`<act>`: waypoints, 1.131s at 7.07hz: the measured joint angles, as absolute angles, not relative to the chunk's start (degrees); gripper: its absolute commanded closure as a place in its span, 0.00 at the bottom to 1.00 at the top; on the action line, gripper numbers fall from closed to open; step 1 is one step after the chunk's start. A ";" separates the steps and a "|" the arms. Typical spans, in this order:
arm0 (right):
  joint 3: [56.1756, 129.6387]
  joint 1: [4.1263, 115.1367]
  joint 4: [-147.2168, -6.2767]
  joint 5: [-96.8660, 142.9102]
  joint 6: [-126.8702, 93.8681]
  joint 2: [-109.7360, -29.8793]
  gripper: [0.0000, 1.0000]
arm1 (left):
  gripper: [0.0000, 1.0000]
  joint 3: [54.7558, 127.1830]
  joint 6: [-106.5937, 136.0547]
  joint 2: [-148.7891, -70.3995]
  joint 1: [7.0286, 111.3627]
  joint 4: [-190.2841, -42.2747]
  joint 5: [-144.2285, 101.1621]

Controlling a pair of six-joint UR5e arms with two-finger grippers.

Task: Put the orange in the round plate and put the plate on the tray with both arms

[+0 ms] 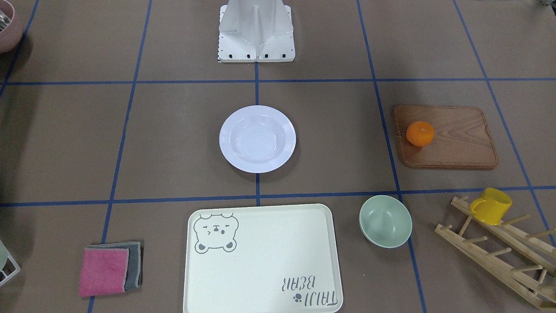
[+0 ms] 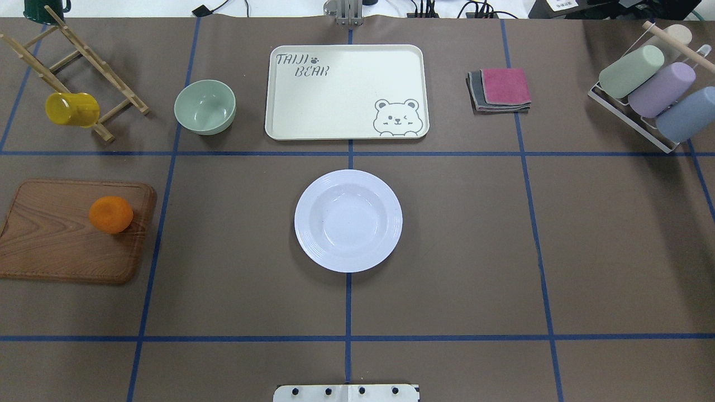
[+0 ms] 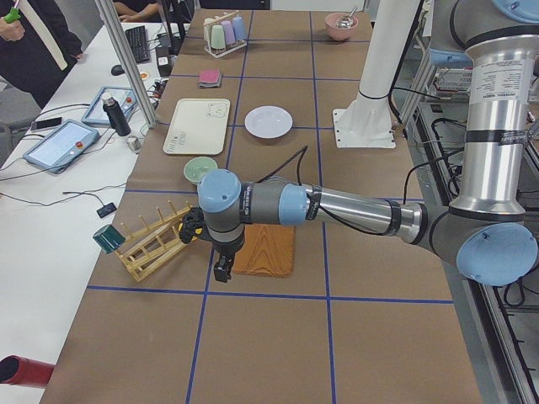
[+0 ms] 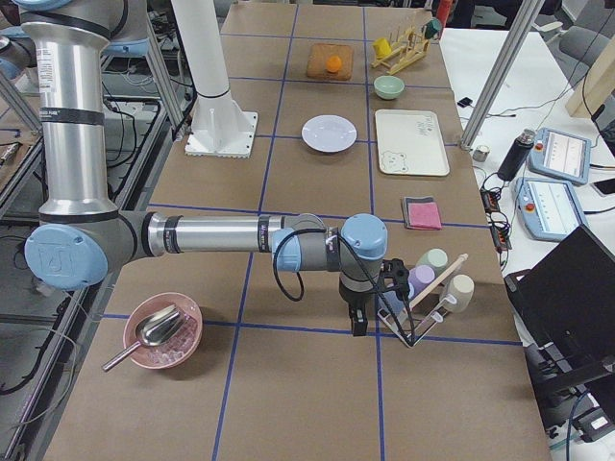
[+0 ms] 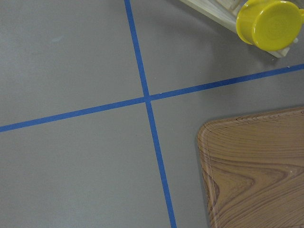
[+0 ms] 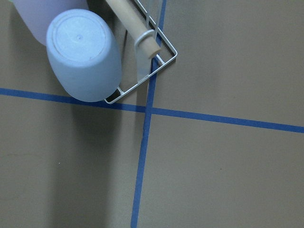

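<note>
**Start layout: orange on board, claw states unreadable**

Found orange (image 2: 111,214) on the wooden board (image 2: 56,240), close to the board's inner edge, on the robot's left side of the tabletop (image 2: 475,251). Well apart from the round plate (image 2: 348,220).

Round plate upright, dead centre on the middle tape line. Beyond it, away from the base: tray (image 2: 346,92), flat, bear print up, near the plate but not touching.

Also out there:
- pale-green bowl (image 2: 204,106) just beside the tray's left end
- yellow mug (image 2: 71,109) hung on the wooden rack (image 2: 84,61), further left
- folded pink and grey cloths (image 2: 503,89) right of the tray
- row of pastel cups (image 2: 662,89) at the far right

Re left claw (image 3: 221,271): visible from the side camera only, pointing down just off a corner of the wooden board, near the wooden rack. Can't tell if spread or pressed together. Wrist cam there shows a tape cross, the board corner and the mug.

Re right claw (image 4: 358,325): same limitation, pointing down beside the pastel cups at the opposite end. Can't tell its state either.
</note>
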State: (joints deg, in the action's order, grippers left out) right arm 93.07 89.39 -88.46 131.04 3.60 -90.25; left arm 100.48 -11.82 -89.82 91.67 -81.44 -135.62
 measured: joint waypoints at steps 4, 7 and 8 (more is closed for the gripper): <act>93.42 89.41 -88.45 131.04 3.32 -90.32 0.00 | 0.01 101.51 -11.64 -90.74 91.49 -81.66 -135.49; 94.24 89.21 -88.24 131.26 -1.98 -90.23 0.00 | 0.01 101.54 -10.74 -91.90 90.09 -88.35 -137.11; 94.47 88.65 -88.08 131.41 -3.91 -90.21 0.00 | 0.00 101.60 -6.57 -91.91 86.83 -92.44 -138.19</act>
